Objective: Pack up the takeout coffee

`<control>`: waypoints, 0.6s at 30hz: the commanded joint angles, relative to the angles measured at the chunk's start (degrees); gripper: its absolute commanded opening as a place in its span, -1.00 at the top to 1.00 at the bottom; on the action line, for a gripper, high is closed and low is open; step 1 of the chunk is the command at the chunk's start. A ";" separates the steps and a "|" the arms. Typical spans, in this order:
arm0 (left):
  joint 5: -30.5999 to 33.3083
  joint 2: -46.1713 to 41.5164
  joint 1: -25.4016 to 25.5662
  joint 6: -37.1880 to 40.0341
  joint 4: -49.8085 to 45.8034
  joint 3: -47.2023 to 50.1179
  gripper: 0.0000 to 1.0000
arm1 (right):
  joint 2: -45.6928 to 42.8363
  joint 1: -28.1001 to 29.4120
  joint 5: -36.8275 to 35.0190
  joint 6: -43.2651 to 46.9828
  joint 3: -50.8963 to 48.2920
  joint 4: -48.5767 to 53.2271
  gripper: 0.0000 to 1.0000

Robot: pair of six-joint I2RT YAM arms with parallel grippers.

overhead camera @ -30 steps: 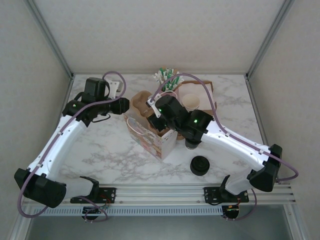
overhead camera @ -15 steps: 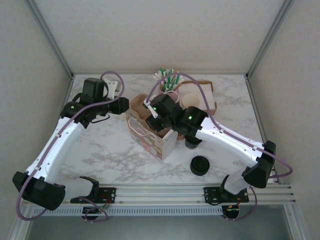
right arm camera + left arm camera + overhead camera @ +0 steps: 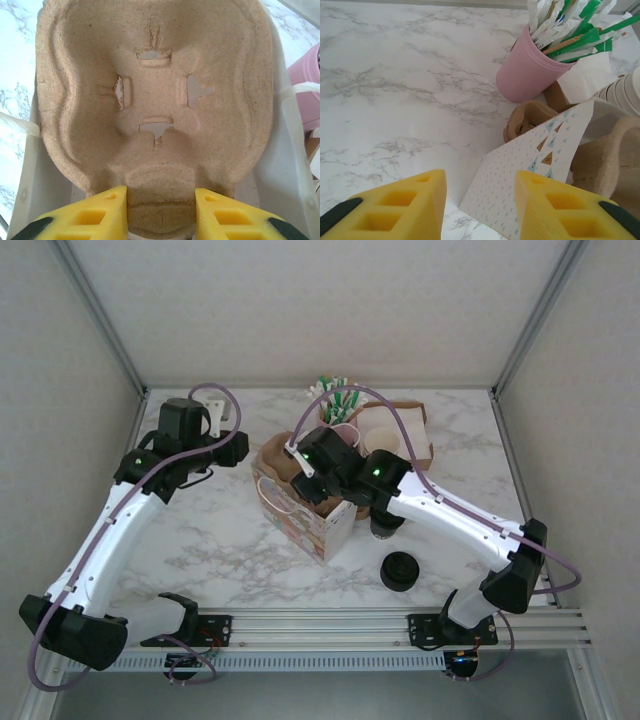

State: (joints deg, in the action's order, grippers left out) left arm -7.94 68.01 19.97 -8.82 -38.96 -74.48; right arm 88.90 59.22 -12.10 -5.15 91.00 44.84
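I'm getting soft, even light from overhead, bright and free of glare; the arms are casting only faint shadows on the marble table (image 3: pixel 220 540). On both wrist cameras the yellow fingers (image 3: pixel 395 200) are looking slightly soft at the bottom edge, while the cup carrier (image 3: pixel 155 100) is showing sharp.

We're looking into a robot lab's test booth: plain white panels (image 3: pixel 320 310) are closing in a marble-look table (image 3: pixel 215 535), aluminium posts (image 3: pixel 100 320) are framing it, and the left arm (image 3: pixel 110 540) and right arm (image 3: pixel 450 520) are sitting bolted to a metal rail (image 3: pixel 320 625).
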 commanded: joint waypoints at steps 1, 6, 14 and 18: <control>0.67 -0.85 -0.75 -0.69 0.74 0.56 0.16 | 1.16 -0.27 0.47 -0.13 2.02 1.98 0.32; -0.69 -0.86 -0.88 -0.40 0.79 0.69 0.10 | 2.05 -0.26 0.32 -0.38 2.07 2.71 0.33; -3.34 -0.86 -0.85 -0.13 0.91 0.83 0.03 | 2.93 -0.32 -0.04 -0.74 2.42 3.41 0.33; -3.57 -0.84 -0.82 -0.01 0.73 0.83 0.00 | 3.87 -0.33 0.05 -0.50 3.45 4.61 0.34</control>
State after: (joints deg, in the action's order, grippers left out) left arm -9.98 68.01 19.64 -8.80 -38.74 -74.13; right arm 91.55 59.22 -11.92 -5.34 92.12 47.77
